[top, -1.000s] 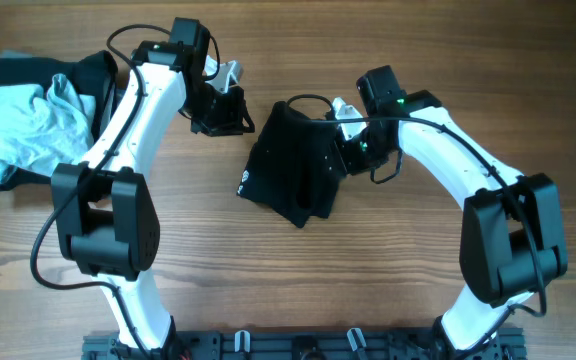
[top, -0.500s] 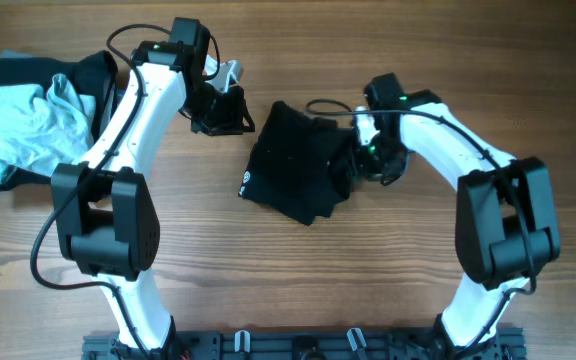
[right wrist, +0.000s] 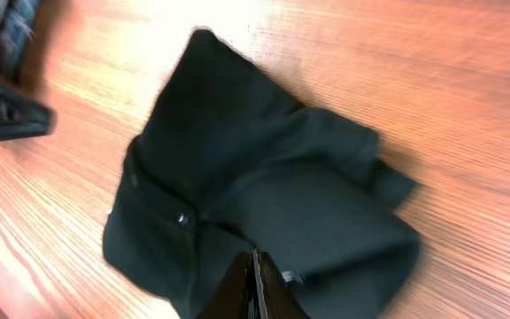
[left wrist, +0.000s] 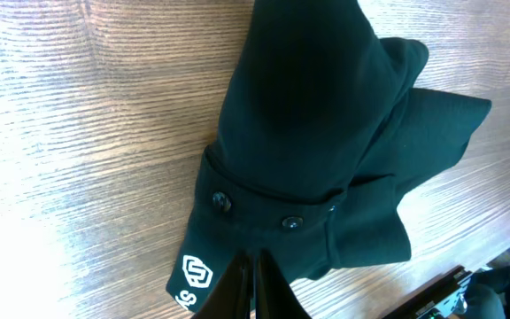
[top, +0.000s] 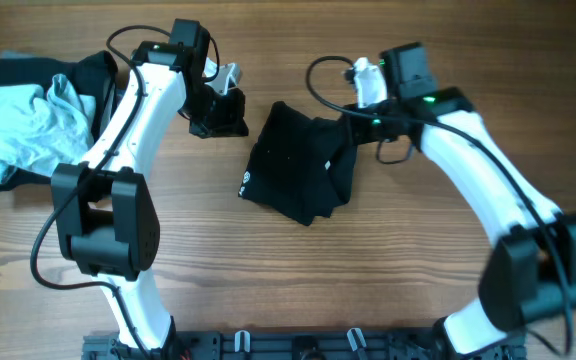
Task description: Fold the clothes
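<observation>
The clothes, a black garment (top: 298, 170), lie folded into a compact bundle at the table's middle. In the left wrist view it (left wrist: 326, 133) shows two small buttons and a white logo (left wrist: 193, 275) on a corner. My left gripper (top: 223, 118) hovers just beyond its upper left corner, its fingertips (left wrist: 253, 288) pressed together with nothing between them. My right gripper (top: 360, 122) hangs over the bundle's right edge. Its jaws (right wrist: 253, 283) are shut above the cloth (right wrist: 264, 186), and no fabric shows between them.
A heap of other clothing, light grey-blue fabric (top: 28, 120) over black, lies at the far left of the wooden table (top: 418, 250). A black rack (top: 298, 345) runs along the near edge.
My right gripper has drawn back up and toward the table's far side off the bundle's right edge and shut. My left gripper has also shut without moving. The bundle's right side has spread out to the right.
</observation>
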`<act>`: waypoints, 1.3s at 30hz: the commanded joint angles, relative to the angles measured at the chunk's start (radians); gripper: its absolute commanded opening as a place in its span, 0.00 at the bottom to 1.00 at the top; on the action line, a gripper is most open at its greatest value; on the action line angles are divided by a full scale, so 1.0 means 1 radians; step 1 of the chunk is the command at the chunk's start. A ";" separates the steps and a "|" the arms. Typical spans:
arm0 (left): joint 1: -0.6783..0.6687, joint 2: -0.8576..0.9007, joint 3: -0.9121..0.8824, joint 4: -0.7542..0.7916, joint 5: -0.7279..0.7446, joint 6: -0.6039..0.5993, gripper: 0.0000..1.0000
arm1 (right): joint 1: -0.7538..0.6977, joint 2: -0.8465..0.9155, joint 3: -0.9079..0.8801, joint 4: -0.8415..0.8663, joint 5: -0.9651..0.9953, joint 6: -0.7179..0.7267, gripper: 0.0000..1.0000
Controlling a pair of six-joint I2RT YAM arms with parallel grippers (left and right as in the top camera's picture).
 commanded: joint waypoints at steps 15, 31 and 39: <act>-0.147 0.063 0.019 0.294 0.111 0.137 0.04 | -0.013 0.281 -0.006 -0.109 0.060 0.185 0.05; -0.002 0.093 0.166 0.105 0.130 0.064 0.39 | -0.013 0.116 -0.006 -0.134 0.032 0.077 0.09; -0.062 -0.022 0.034 -0.203 0.111 0.053 0.04 | -0.014 -0.125 -0.006 -0.092 0.103 0.140 0.09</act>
